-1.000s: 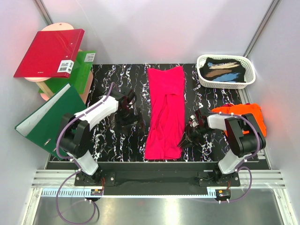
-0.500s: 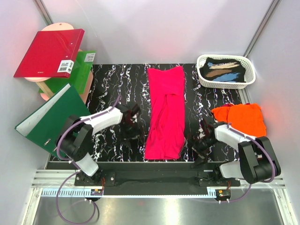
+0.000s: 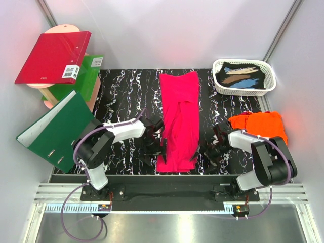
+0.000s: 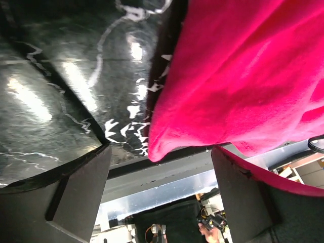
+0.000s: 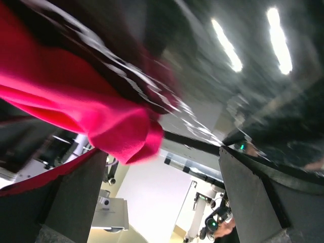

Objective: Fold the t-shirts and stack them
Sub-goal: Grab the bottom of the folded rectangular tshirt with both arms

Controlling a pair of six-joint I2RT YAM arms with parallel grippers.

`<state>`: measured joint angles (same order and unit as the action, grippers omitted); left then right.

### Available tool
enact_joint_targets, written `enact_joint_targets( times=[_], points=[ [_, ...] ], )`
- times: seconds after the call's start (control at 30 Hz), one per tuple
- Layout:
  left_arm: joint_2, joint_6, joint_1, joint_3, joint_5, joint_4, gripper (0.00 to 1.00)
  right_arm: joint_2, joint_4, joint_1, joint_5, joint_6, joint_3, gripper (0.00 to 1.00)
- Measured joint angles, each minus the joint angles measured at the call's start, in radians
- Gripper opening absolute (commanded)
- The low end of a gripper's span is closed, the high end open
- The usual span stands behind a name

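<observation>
Top external: magenta t-shirt (image 3: 178, 121) lies as a long strip mid-tabletop (image 3: 121, 91); orange t-shirt (image 3: 260, 125) bunched at right. Both released, jaws wide: left gripper (image 3: 160, 146), right gripper (image 3: 202, 152), at the strip's near corners. Likely step: cross-fold. Next: pinch both corners, carry hem toward collar.

A magenta shirt (image 3: 178, 119) and an orange shirt (image 3: 260, 126) are seen; the table (image 3: 121, 91) is marbled black-and-white; the basket (image 3: 243, 61) is coloured white.

Tabletop (image 3: 121, 86) bare L of pink shirt (image 3: 178, 116); green binder (image 3: 53, 129) overhangs L edge, prob.; basket (image 3: 217, 81), orange shirt (image 3: 263, 124) block R
</observation>
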<state>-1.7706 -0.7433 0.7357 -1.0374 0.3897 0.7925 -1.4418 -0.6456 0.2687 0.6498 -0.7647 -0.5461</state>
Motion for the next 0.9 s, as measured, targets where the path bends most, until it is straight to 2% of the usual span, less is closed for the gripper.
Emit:
enact_joint_targets(
  times=[0.27, 0.57, 0.6, 0.63, 0.7, 0.73, 0.77, 0.8, 0.83, 0.87, 0.9],
  points=[
    [-0.031, -0.007, 0.005, -0.019, 0.037, 0.011, 0.86, -0.086, 0.034, 0.000, 0.006, 0.003, -0.143, 1.00],
    [-0.054, -0.025, 0.005, -0.029, 0.053, 0.025, 0.78, -0.226, 0.018, 0.000, 0.073, 0.085, -0.200, 1.00],
    [-0.058, -0.028, 0.005, -0.031, 0.056, 0.027, 0.75, -0.238, -0.002, 0.000, 0.077, 0.099, -0.216, 0.99],
    [-0.062, -0.031, 0.005, -0.034, 0.057, 0.030, 0.63, -0.249, -0.016, 0.000, 0.079, 0.115, -0.229, 0.99],
    [-0.072, -0.035, 0.006, -0.039, 0.059, 0.033, 0.46, -0.263, -0.039, 0.000, 0.082, 0.136, -0.247, 0.95],
    [-0.078, -0.043, 0.006, -0.042, 0.060, 0.033, 0.37, -0.267, -0.047, 0.000, 0.085, 0.144, -0.252, 0.90],
    [-0.085, -0.043, 0.007, -0.044, 0.060, 0.029, 0.16, -0.274, -0.056, 0.000, 0.090, 0.152, -0.258, 0.84],
    [-0.093, -0.043, 0.007, -0.048, 0.060, 0.029, 0.07, -0.282, -0.061, 0.000, 0.101, 0.161, -0.266, 0.70],
    [-0.101, -0.035, 0.008, -0.052, 0.058, 0.026, 0.00, -0.291, -0.066, 0.000, 0.116, 0.173, -0.275, 0.61],
    [-0.108, -0.043, 0.009, -0.055, 0.060, 0.023, 0.00, -0.306, -0.070, -0.001, 0.135, 0.185, -0.286, 0.53],
    [-0.115, -0.040, 0.009, -0.062, 0.064, 0.026, 0.00, -0.319, -0.076, -0.001, 0.158, 0.198, -0.299, 0.36]
  ],
)
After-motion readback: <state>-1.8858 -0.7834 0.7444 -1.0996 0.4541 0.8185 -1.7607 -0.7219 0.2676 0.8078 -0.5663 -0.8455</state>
